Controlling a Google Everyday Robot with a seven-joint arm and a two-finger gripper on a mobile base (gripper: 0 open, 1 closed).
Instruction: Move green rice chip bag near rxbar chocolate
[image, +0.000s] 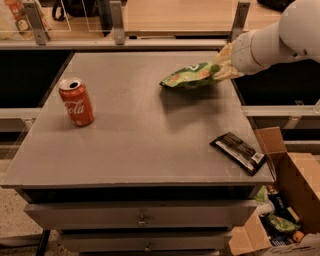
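The green rice chip bag (191, 75) hangs tilted above the back right part of the grey table (135, 140), casting a shadow below it. My gripper (223, 64) is shut on the bag's right end, with the white arm reaching in from the upper right. The rxbar chocolate (239, 152) lies flat near the table's front right corner, a dark slim bar with a white patch at its near end. The bag is well behind the bar and apart from it.
A red Coca-Cola can (76, 102) stands upright on the left side of the table. An open cardboard box (285, 210) with cluttered packets sits on the floor at the right front. A railing and another table lie behind.
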